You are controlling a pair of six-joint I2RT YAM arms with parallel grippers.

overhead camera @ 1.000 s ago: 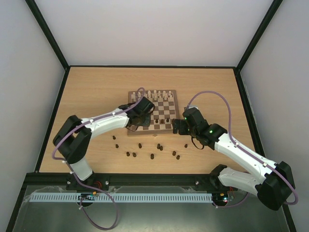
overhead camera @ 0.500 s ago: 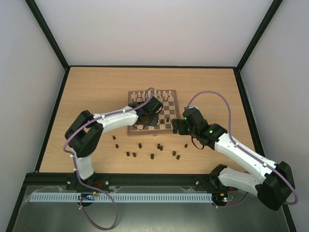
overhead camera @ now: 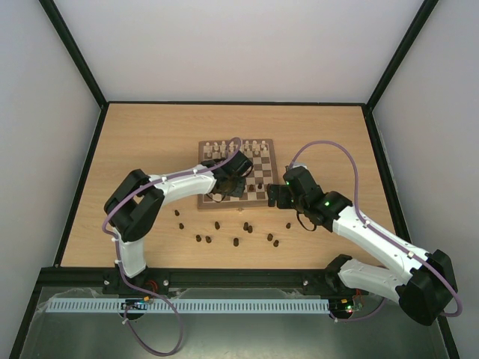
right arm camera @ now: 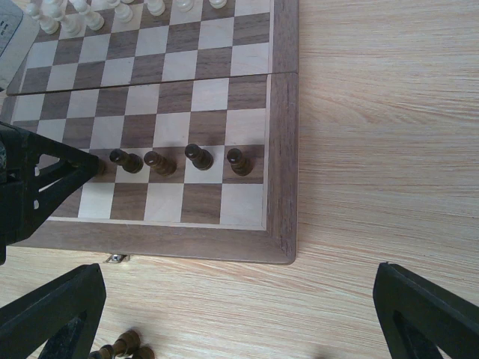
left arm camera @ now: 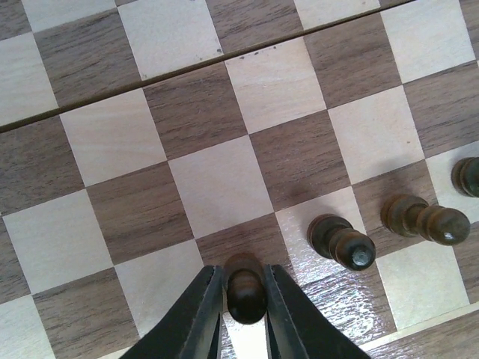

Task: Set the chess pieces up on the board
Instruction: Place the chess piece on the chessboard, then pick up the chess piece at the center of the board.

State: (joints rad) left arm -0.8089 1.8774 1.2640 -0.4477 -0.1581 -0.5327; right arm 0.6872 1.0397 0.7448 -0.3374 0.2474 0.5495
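The board (overhead camera: 253,166) lies mid-table, with cream-white chessmen on its far rows. My left gripper (overhead camera: 233,184) is shut on a dark brown pawn (left arm camera: 245,290), whose base rests on a dark square in the near second row. Three more dark pawns (left arm camera: 340,241) stand to its right in the left wrist view. The right wrist view shows four dark pawns (right arm camera: 197,156) in that row and the left gripper (right arm camera: 45,179) at their left end. My right gripper (right arm camera: 239,299) is wide open and empty, over the table by the board's near right corner (right arm camera: 283,247).
Several loose dark brown chess pieces (overhead camera: 235,241) lie scattered on the wooden table (overhead camera: 150,134) in front of the board, from left (overhead camera: 180,215) to right (overhead camera: 288,224). A pair also shows in the right wrist view (right arm camera: 123,345). Black frame rails edge the table.
My left arm has swung right, from the board's near left corner to its near middle rows, then settled. The right arm has not moved.
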